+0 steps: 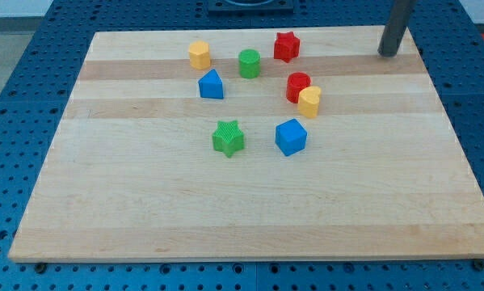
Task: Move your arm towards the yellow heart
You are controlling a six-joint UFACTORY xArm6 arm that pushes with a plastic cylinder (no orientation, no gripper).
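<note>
The dark rod's tip (388, 53) rests bare on the pale wooden board (145, 210) at about two o'clock, holding and touching nothing. The yellow heart-shaped block (309, 102) sits just right of centre, touching the red cylinder block (297, 85) at its eleven o'clock, well apart from the tip. The blue cube block (291, 137) lies near the heart at seven o'clock.

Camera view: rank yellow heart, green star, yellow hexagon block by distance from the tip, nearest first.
From my tip at the view's top right:
1. yellow heart, right of centre, touching the red cylinder
2. green star, centre, lowest of the three
3. yellow hexagon block, top, left of centre
</note>
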